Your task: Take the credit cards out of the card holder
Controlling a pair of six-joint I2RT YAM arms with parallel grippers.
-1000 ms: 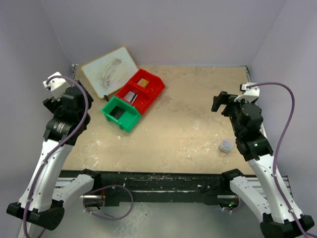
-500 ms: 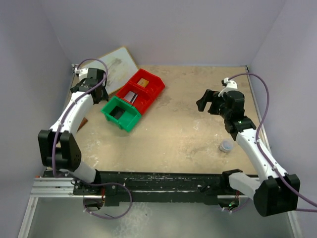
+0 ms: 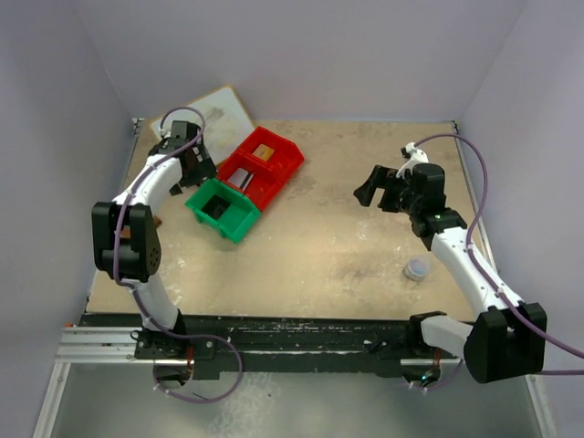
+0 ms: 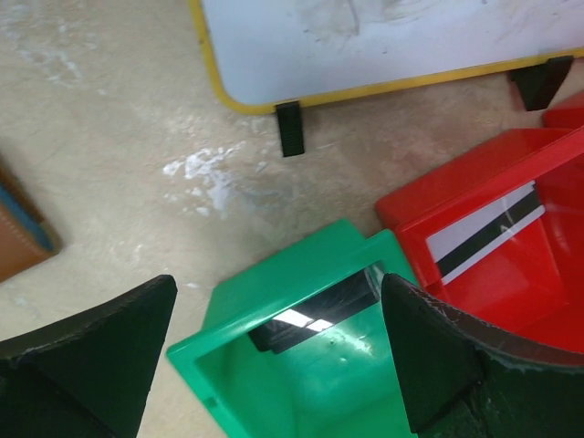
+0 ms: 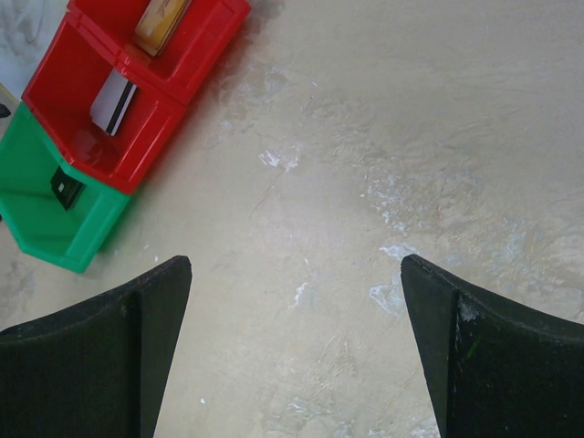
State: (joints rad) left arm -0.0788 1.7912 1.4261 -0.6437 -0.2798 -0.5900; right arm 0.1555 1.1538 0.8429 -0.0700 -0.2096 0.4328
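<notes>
The card holder (image 4: 20, 239) is a brown flap with a blue edge, cut off at the left border of the left wrist view. From above it is only a brown sliver (image 3: 158, 220) beside the left arm. My left gripper (image 4: 274, 285) (image 3: 192, 164) hangs open and empty over the green bin (image 4: 274, 365), which holds a dark card (image 4: 315, 315). A white card with a black stripe (image 4: 484, 237) lies in the near red bin (image 3: 245, 178). My right gripper (image 5: 297, 265) (image 3: 370, 190) is open and empty above bare table at mid right.
A small whiteboard (image 3: 208, 126) leans at the back left behind the bins. The far red bin (image 3: 274, 155) holds a tan flat item (image 5: 162, 23). A small round cap (image 3: 417, 269) sits on the table near the right arm.
The left arm has unfolded and reached to the back left, ending over the green bin. The right gripper has moved out and leftward over the table. Both stayed open.
</notes>
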